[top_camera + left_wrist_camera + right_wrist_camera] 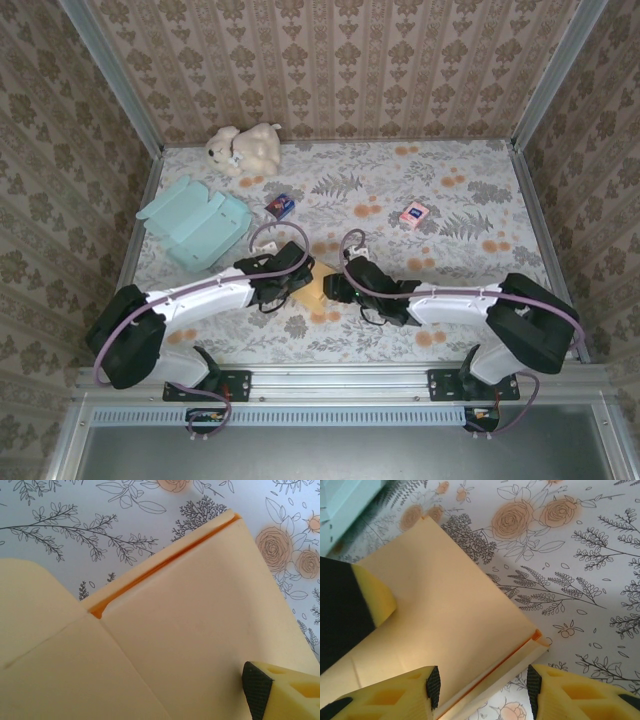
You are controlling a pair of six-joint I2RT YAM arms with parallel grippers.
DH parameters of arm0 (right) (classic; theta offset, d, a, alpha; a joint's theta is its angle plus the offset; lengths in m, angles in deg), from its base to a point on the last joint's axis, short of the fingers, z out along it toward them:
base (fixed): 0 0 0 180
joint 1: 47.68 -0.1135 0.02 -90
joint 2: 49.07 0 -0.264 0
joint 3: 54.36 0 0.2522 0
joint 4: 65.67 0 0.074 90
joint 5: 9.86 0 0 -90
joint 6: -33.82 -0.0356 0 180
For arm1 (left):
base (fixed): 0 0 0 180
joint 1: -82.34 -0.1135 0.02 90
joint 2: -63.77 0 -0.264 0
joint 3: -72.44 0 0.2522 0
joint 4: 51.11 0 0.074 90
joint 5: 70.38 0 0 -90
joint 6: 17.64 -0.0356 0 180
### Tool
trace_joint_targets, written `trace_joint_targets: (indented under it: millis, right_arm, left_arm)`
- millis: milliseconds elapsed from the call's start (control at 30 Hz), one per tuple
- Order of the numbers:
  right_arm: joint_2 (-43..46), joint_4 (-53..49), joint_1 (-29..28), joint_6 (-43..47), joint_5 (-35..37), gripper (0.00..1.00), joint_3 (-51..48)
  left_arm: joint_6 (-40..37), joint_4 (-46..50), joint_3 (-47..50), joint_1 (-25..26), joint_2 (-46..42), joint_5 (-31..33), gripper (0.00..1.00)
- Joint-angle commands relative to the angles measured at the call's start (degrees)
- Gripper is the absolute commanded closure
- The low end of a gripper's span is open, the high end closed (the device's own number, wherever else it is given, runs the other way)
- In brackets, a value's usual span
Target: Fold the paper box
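Note:
The paper box (313, 293) is a flat cream sheet with an orange inside, lying on the flowered table between the two arms. My left gripper (292, 276) hovers over its left part. In the left wrist view one black fingertip pad (257, 694) sits low over the creased sheet (190, 630), with the other finger out of frame. My right gripper (482, 685) is open, its jaws on either side of the folded-over edge (520, 655) of the box (445, 605). The yellow and black finger (350, 600) of the left gripper rests over the sheet's far side.
A pale teal flattened box (195, 226) lies at the back left, with a cream plush toy (243, 148) behind it. A small blue box (281, 206) and a small pink box (413, 213) sit mid-table. Patterned walls close in three sides.

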Motion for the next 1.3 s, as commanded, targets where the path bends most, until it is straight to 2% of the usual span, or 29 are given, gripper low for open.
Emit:
trace_joint_targets:
  millis: [0,167,267,400,500,633,833,967,1067,1267]
  right_arm:
    - [-2.5,1.8,-0.1,-0.5,2.1,0.48,1.9]
    - [-6.3,1.9,0.0,-0.4,1.6,0.48,2.9]
    - [-7.6,2.0,0.0,0.0,2.1,0.49,2.9]
    - [-7.9,1.3,0.1,1.3,2.8,0.49,2.9]
    - [-7.6,0.4,0.4,2.8,3.0,0.49,2.9]
    - [-7.1,-1.5,1.9,6.6,1.5,0.49,3.4]
    - [-7.3,-5.6,5.7,12.5,-4.4,0.49,5.9]
    - [-7.6,-7.2,7.3,15.6,-7.3,0.49,7.2]
    - [-8.2,-7.5,7.8,17.0,-8.7,0.49,7.8]
    - [-10.0,-7.5,7.9,18.0,-11.8,0.49,8.7]
  left_arm:
    - [1.2,1.4,1.8,0.5,-0.7,1.1,0.19]
    - [1.6,0.0,3.9,0.7,-1.4,1.7,0.18]
    - [1.8,0.4,4.6,0.8,-1.9,2.0,0.13]
    - [3.1,7.1,3.2,0.3,-4.6,4.7,0.04]
    - [1.7,10.9,2.1,-0.9,-8.3,5.6,0.0]
    - [-4.4,8.0,3.2,-3.8,-11.6,4.5,0.0]
    - [-12.3,-2.4,6.7,-10.9,-10.6,-4.4,0.0]
    - [-16.2,-8.8,8.4,-12.4,-11.4,-7.5,0.0]
    - [-17.1,-6.2,6.6,-12.4,-12.7,-5.6,0.0]
    - [-13.7,0.0,4.3,-12.5,-14.8,-3.1,0.0]
